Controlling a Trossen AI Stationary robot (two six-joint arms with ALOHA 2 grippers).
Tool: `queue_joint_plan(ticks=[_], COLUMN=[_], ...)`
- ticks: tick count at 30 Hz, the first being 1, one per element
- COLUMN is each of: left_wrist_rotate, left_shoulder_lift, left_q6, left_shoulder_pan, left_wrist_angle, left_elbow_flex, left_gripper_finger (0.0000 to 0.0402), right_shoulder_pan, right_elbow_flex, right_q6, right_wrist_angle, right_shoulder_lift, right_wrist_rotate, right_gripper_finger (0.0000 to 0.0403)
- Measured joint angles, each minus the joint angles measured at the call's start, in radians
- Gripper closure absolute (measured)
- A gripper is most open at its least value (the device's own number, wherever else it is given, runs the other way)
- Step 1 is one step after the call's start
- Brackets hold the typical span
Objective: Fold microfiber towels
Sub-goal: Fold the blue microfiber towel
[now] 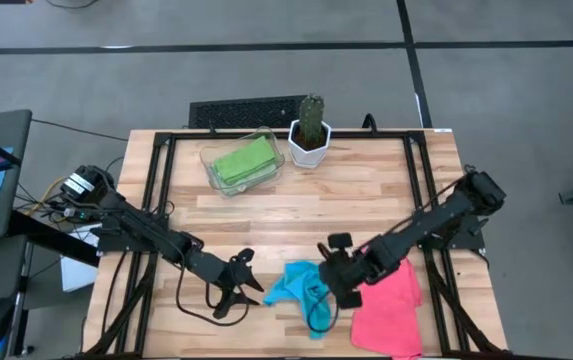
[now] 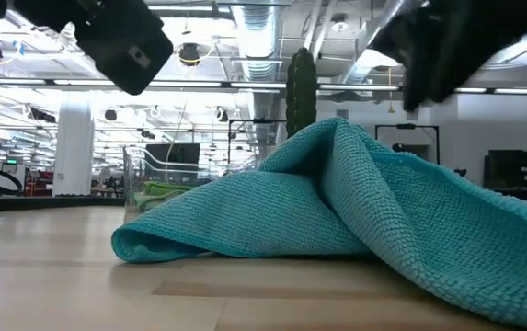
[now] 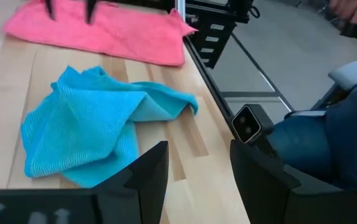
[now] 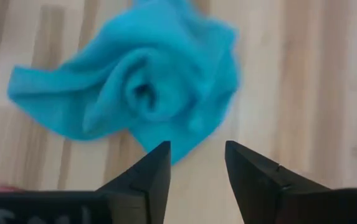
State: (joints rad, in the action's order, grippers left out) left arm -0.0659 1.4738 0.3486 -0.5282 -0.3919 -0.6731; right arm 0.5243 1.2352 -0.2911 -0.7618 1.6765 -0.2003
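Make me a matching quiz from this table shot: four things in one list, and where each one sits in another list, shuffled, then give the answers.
Things:
1. cyan towel
2. pink towel
3. green towels
4. potted cactus

Places:
A. inside the clear tray
B. crumpled at the near edge, between the two grippers
C. at the far edge, right of the tray
D. flat near the right front corner

Pairs: 1-B, 2-D, 3-A, 4-C
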Motion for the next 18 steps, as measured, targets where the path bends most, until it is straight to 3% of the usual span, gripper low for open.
queue_joint_plan(ticks=[6, 10, 18], left_wrist_rotate=[-0.001, -0.019, -0.051], left_shoulder_lift=[0.0, 0.0, 0.0], left_q6=[0.003, 0.005, 0.037], left_shoulder_pan=[-0.005, -0.004, -0.003], left_wrist_angle=[-0.016, -0.027, -0.033], left_elbow_flex=[0.0, 0.0, 0.0], left_gripper_finger=[0.0237, 0.0237, 0.0237], right_shoulder_pan=[0.03, 0.018, -0.034], right_elbow_flex=[-0.111, -0.176, -0.249], right_q6=[-0.047, 0.021, 0.119], right_wrist_angle=[0.114, 0.261, 0.37], right_shoulder_lift=[0.031, 0.05, 0.048], right_wrist_rotate=[-0.011, -0.015, -0.032], right_gripper_finger=[0.021, 0.0201, 0.0202])
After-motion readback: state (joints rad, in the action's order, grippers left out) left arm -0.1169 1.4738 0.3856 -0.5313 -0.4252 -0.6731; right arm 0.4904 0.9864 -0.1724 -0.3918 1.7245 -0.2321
